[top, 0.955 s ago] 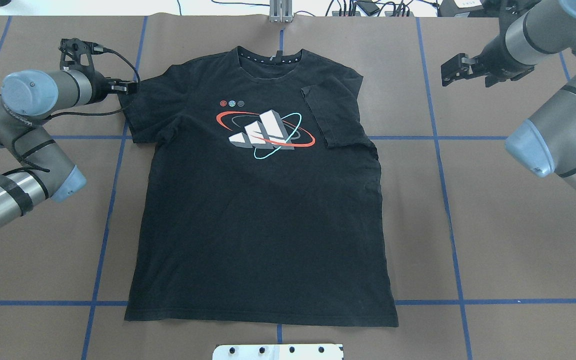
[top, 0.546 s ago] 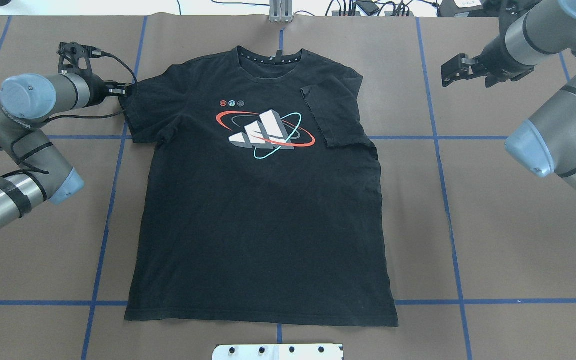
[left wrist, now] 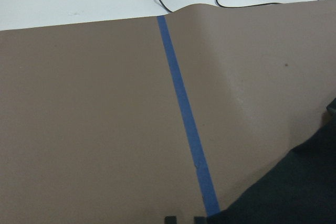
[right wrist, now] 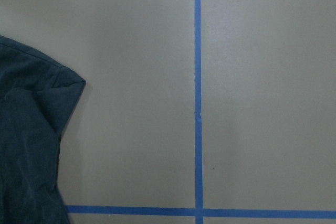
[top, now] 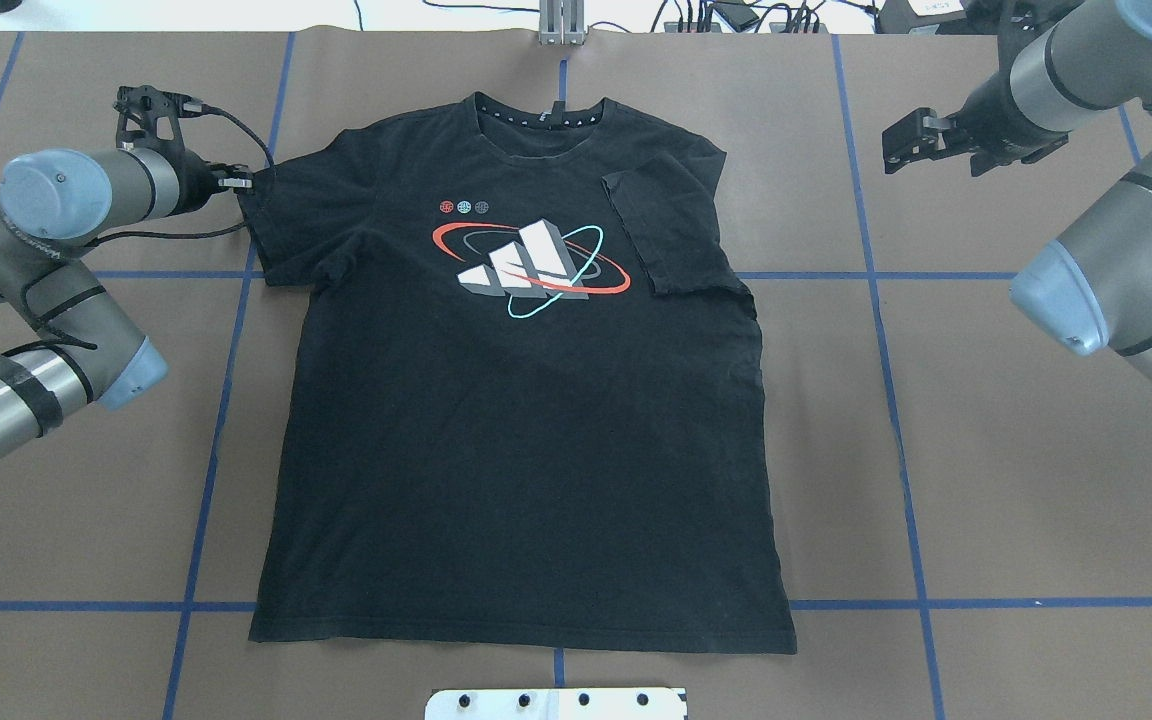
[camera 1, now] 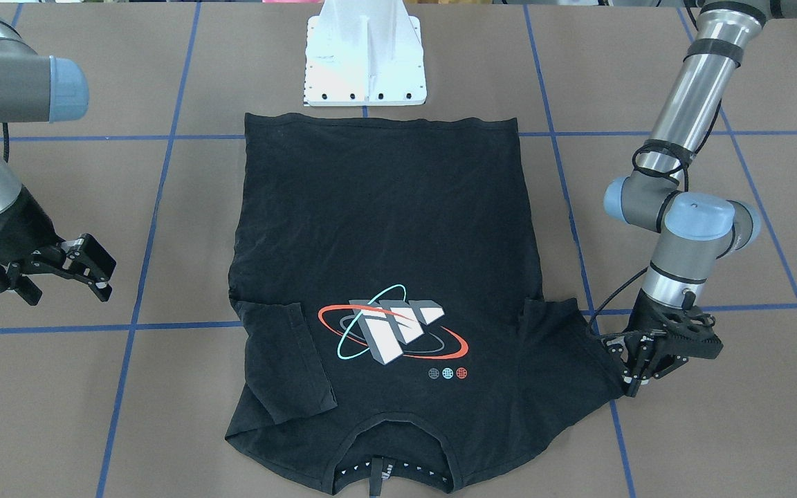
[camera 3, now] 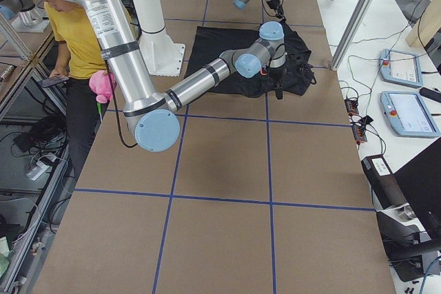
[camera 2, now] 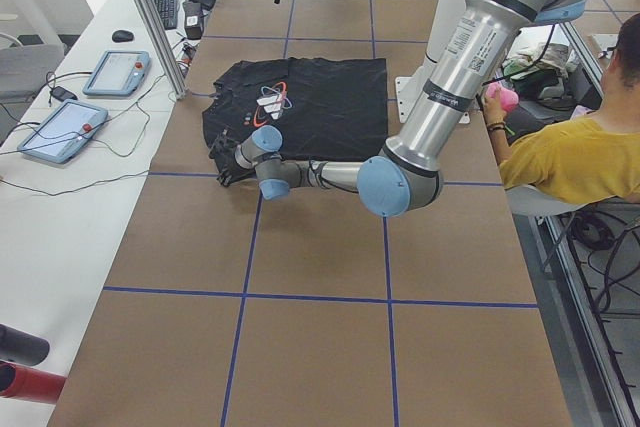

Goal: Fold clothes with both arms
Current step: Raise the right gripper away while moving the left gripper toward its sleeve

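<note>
The T-shirt [top: 526,450] lies flat on the bench [top: 986,500], print up, the robot's-right sleeve [top: 671,235] folded in; the left end effector [top: 241,182] meets the other sleeve's [top: 286,225] hem, probably to fold it, though I cannot tell if it grips; the right end effector [camera 1: 101,273] hangs wide, well aside.

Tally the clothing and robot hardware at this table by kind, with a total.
Black short-sleeved T-shirt: 1
Silver-grey jointed robot arms: 2, the left arm and the right arm
White pedestal base: 1
Total: 4

We log | left arm [top: 136,185]: silver-grey tubes, light-blue caps, black cable behind jaws | right arm [top: 1136,230]: same finish, black bands
</note>
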Robot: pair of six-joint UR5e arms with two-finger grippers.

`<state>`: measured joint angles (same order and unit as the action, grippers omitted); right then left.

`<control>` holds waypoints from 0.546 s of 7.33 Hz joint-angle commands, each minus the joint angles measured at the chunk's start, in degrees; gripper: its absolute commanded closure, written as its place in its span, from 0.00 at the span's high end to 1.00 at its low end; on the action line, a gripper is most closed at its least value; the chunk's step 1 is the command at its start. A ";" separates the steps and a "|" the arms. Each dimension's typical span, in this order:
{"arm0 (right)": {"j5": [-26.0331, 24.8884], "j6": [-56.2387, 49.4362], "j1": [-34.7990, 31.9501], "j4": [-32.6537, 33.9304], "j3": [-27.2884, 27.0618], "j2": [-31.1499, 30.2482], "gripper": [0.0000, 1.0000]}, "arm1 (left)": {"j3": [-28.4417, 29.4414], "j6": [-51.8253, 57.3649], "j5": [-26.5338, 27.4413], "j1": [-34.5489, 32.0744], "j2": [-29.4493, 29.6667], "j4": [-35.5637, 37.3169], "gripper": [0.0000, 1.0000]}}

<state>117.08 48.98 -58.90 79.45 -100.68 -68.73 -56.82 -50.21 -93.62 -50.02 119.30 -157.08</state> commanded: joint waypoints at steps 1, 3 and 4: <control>-0.10 0.32 0.02 0.00 -0.13 0.00 1.00 | -1.88 0.46 -0.50 -0.25 -0.12 -0.15 0.00; -0.10 0.32 0.02 0.00 -0.13 0.00 1.00 | -5.47 0.38 -1.99 -0.43 0.06 0.72 0.00; -0.27 0.32 0.02 0.00 -0.13 0.00 1.00 | -8.02 -0.32 -4.18 -0.61 0.06 0.90 0.00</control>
<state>116.94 49.30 -58.89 79.45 -100.81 -68.73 -62.05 -49.98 -95.73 -50.45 119.31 -156.53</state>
